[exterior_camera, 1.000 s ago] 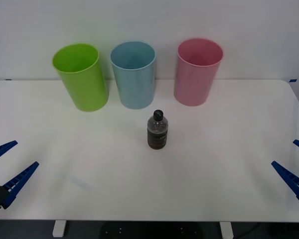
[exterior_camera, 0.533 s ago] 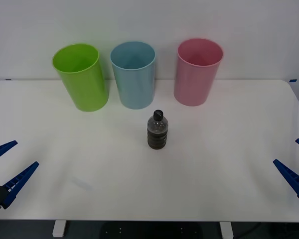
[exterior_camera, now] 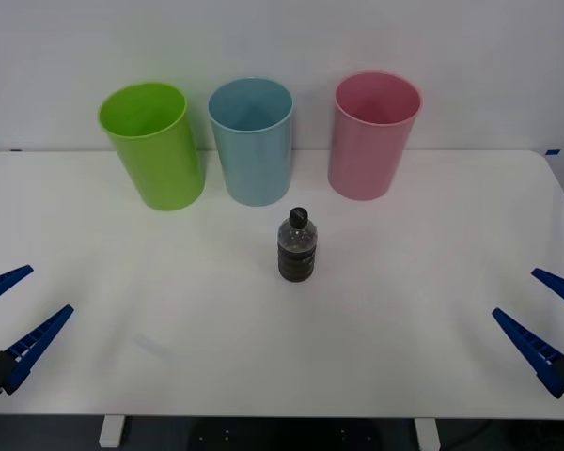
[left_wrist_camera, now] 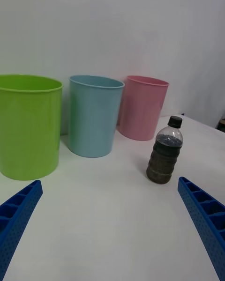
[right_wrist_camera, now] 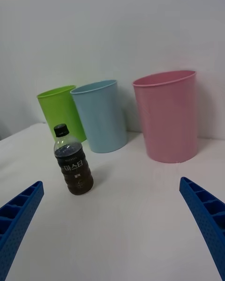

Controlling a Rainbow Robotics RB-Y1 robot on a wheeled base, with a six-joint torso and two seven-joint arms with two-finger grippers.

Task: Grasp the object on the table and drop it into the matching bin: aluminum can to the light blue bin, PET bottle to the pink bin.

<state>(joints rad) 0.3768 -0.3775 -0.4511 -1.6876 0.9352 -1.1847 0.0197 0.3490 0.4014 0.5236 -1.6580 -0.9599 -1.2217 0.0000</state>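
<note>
Both grippers hover high at the near edge of the table [exterior_camera: 432,188] — one at each corner, well apart.

Left gripper [exterior_camera: 11,318]: near-left corner of the table, blue ribbed fingers [exterior_camera: 38,340] spread wide, tips aimed inward across the top. Nothing between the fingers.

Right gripper [exterior_camera: 538,315]: near-right corner of the table, fingers [exterior_camera: 524,344] likewise spread wide, tips aimed inward, nothing held. Its dark wrist block pokes in at the table's near-right edge.

Both hover above the table surface — no contact w/ anything.
</note>
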